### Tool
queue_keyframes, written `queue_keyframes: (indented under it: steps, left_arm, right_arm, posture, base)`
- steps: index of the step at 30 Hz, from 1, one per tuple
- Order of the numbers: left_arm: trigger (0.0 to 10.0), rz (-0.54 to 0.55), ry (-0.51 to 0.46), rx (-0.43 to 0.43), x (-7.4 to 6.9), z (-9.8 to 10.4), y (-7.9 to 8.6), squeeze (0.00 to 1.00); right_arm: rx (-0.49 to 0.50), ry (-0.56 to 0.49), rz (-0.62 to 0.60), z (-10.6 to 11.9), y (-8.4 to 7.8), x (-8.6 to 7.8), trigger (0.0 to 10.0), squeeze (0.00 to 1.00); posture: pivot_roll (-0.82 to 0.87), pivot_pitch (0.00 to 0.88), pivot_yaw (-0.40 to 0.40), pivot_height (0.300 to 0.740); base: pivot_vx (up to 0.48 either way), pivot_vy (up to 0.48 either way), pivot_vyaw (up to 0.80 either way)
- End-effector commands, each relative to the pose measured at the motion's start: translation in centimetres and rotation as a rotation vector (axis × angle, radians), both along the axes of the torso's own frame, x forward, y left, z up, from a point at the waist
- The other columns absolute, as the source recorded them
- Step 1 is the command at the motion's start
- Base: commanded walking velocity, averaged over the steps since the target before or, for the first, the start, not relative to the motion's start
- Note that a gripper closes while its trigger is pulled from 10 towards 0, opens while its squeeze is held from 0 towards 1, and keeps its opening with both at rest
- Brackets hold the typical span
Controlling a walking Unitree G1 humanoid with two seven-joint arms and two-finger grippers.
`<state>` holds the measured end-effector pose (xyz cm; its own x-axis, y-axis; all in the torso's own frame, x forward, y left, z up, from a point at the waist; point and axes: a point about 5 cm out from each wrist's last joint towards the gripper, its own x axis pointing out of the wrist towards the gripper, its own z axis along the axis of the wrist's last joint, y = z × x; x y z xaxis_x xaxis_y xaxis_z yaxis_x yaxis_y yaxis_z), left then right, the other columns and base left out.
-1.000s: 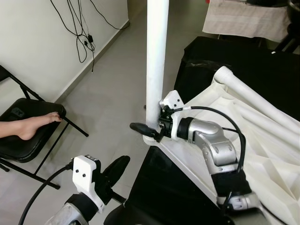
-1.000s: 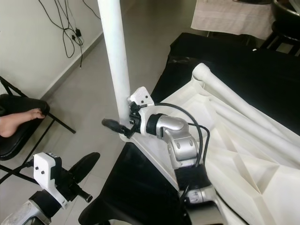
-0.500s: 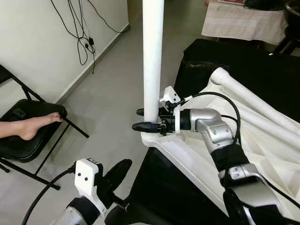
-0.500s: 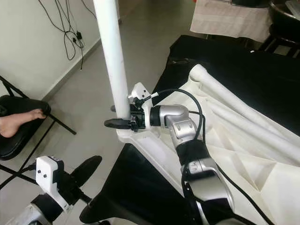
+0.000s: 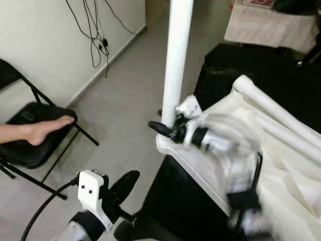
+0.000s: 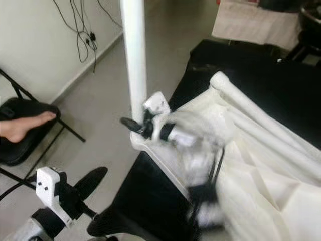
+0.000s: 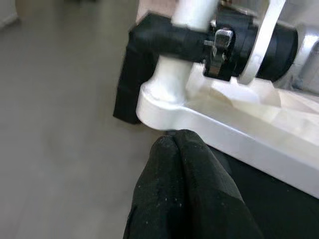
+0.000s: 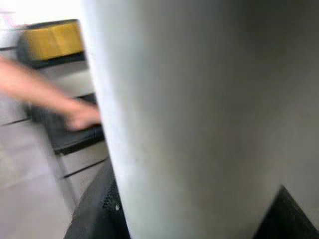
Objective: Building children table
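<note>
Both right jaws flank the upright white leg (image 5: 177,65).

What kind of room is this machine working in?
Probably a room in a home, used here for assembling furniture. There is a plain tiled floor, a black folding chair with a person's bare foot resting on it, cables dangling down the wall, and white table parts.

Table leg (image 5: 176,65) upright at tabletop (image 5: 281,165) corner — chair (image 5: 30,140) left, foot (image 5: 42,129) on it.
</note>
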<state>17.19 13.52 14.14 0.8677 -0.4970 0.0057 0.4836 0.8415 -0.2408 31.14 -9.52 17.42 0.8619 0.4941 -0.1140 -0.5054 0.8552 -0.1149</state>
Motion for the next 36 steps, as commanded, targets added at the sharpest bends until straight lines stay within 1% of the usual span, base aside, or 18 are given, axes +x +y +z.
queue_keyframes:
  steps: [1,7,8,9,10,11,12,13,16,18,19,21,23,24,26,33,34,36]
  left_arm:
    - [10.0,0.003,0.023,0.007,-0.1,-0.5,0.5,0.0]
    - [10.0,-0.004,0.031,0.005,0.2,-0.7,0.6,0.0]
    - [10.0,-0.004,0.031,0.002,0.3,-0.8,0.7,0.0]
    - [10.0,-0.001,0.03,0.001,0.5,-0.8,0.7,0.0]
    - [10.0,-0.001,0.03,0.001,0.5,-0.8,0.7,0.0]
    - [10.0,0.001,0.028,0.0,0.5,-0.8,0.8,0.0]
    - [10.0,0.004,0.026,0.0,0.6,-0.8,0.8,0.0]
    - [10.0,0.006,0.024,0.0,0.6,-0.8,0.8,0.0]
    - [10.0,0.006,0.022,-0.001,0.6,-0.7,0.7,0.0]
    - [10.0,0.006,0.022,-0.001,0.6,-0.7,0.7,0.0]
    - [10.0,0.005,0.022,-0.002,0.6,-0.7,0.7,0.0]
    - [10.0,0.005,0.022,-0.002,0.6,-0.7,0.7,0.0]
    - [10.0,0.004,0.02,-0.005,0.6,-0.6,0.6,0.0]
    - [10.0,0.001,0.019,-0.007,0.7,-0.6,0.5,0.0]
    - [10.0,-0.002,0.017,-0.012,0.7,-0.5,0.4,0.0]
    - [10.0,-0.002,0.017,-0.012,0.6,-0.5,0.3,0.0]
    - [10.0,-0.002,0.017,-0.012,0.6,-0.5,0.3,0.0]
    - [10.0,-0.001,0.017,-0.012,0.5,-0.5,0.3,0.0]
  right_arm:
    - [-0.096,0.165,-0.11,-3.6,-1.3,-1.5,0.0,0.0]
    - [-0.123,0.122,-0.051,-3.4,-0.1,-1.4,0.0,0.0]
    - [-0.139,0.12,-0.027,-3.3,0.1,-0.8,4.0,0.0]
    - [-0.111,0.117,0.02,-3.0,0.6,-0.3,10.0,0.0]
    - [-0.111,0.117,0.02,-3.0,0.6,-0.3,10.0,0.0]
    - [-0.087,0.116,0.051,-2.7,0.9,-0.1,10.0,0.47]
    - [-0.1,0.085,0.128,-2.2,1.3,0.1,10.0,0.47]
    - [-0.102,0.06,0.24,-1.7,2.0,-0.2,10.0,1.0]
    - [-0.099,-0.003,0.383,-0.4,2.6,-0.2,10.0,1.0]
    - [-0.099,-0.003,0.383,-0.4,2.6,-0.2,10.0,1.0]
    - [-0.085,-0.008,0.486,0.2,2.6,-0.4,10.0,1.0]
    - [-0.085,-0.008,0.486,0.2,2.6,-0.4,10.0,1.0]
    - [-0.065,0.008,0.611,0.6,2.4,-0.1,10.0,1.0]
    - [-0.061,0.031,0.732,1.0,2.3,0.4,10.0,0.0]
    - [-0.018,0.073,0.883,1.9,2.5,1.6,10.0,0.0]
    - [0.01,0.096,0.972,2.4,3.2,2.3,10.0,0.0]
    - [0.017,0.103,1.005,2.4,3.6,2.3,0.0,0.0]
    - [0.027,0.109,1.036,2.4,3.8,2.2,0.0,0.0]
  posture:
    - [-0.04,0.137,0.003,0.74]
    - [-0.04,0.119,0.008,0.74]
    - [-0.04,0.114,0.006,0.74]
    - [-0.04,0.113,0.007,0.74]
    - [-0.04,0.113,0.007,0.74]
    - [-0.04,0.112,0.006,0.74]
    - [-0.04,0.112,0.007,0.74]
    - [-0.04,0.112,0.009,0.74]
    - [-0.04,0.115,0.008,0.74]
    - [-0.04,0.115,0.008,0.74]
    - [-0.04,0.119,0.01,0.74]
    - [-0.04,0.119,0.01,0.74]
    - [-0.04,0.125,0.018,0.74]
    - [-0.03,0.128,0.018,0.74]
    - [-0.04,0.133,0.018,0.74]
    - [-0.04,0.135,0.017,0.74]
    - [-0.03,0.138,0.019,0.74]
    - [-0.03,0.138,0.019,0.74]
  base:
    - [0.0,0.0,0.0]
    - [0.0,0.0,0.0]
    - [0.0,0.0,0.0]
    - [0.0,0.0,0.0]
    - [0.0,0.0,0.0]
    - [0.0,0.0,0.0]
    - [0.0,0.0,0.0]
    - [0.0,0.0,0.0]
    - [0.0,0.0,0.0]
    - [0.0,0.0,0.0]
    - [0.0,0.0,0.0]
    - [0.0,0.0,0.0]
    - [0.0,0.0,0.0]
    - [0.0,0.0,0.0]
    - [0.0,0.0,0.0]
    - [0.0,0.0,0.0]
    - [0.0,0.0,0.0]
    - [0.0,0.0,0.0]
